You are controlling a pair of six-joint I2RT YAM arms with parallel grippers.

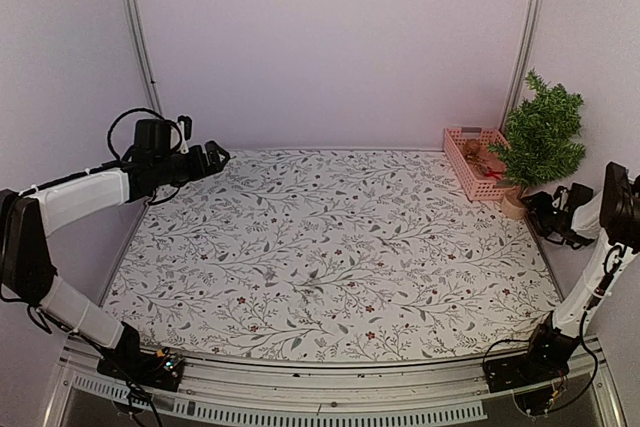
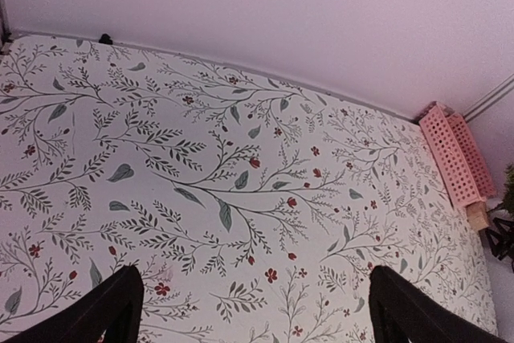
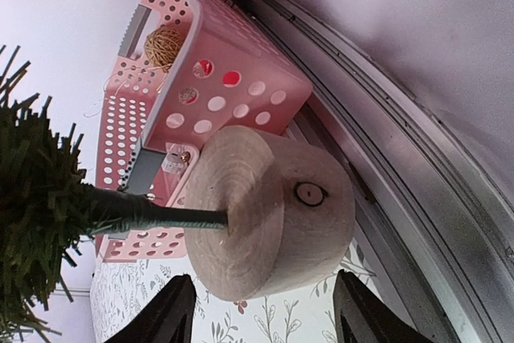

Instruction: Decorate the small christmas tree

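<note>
the small christmas tree (image 1: 541, 137) stands in the far right corner of the table (image 1: 320, 247), its branches bushy and green, and its wooden base (image 3: 273, 214) sits just beside the pink basket (image 1: 462, 169). the right gripper (image 3: 263, 287) is in low at that base, with its jaws part-way apart. one finger is on either side of the disc's near edge. from here i cannot tell whether the pads are pressing on the wood or are just shy of it.

over on the far left, the left gripper (image 2: 253, 319) hangs above the cloth. it is spread as wide as it goes, with nothing in it.

here's where it could go sour. that base is round and smooth, and all the bushy weight sits high on a thin trunk. a shallow pinch at the fingertips could let the disc twist out, and the tree could topple, likely toward the basket or the wall. if it gets dragged instead of lifted, the base could catch the basket and shove it, spilling the twine ball (image 3: 163, 47) and the other bits inside. the corner is tight too, with the metal edge rail (image 3: 401, 158) close behind, so a wide swing could knock branches against the wall.
</note>
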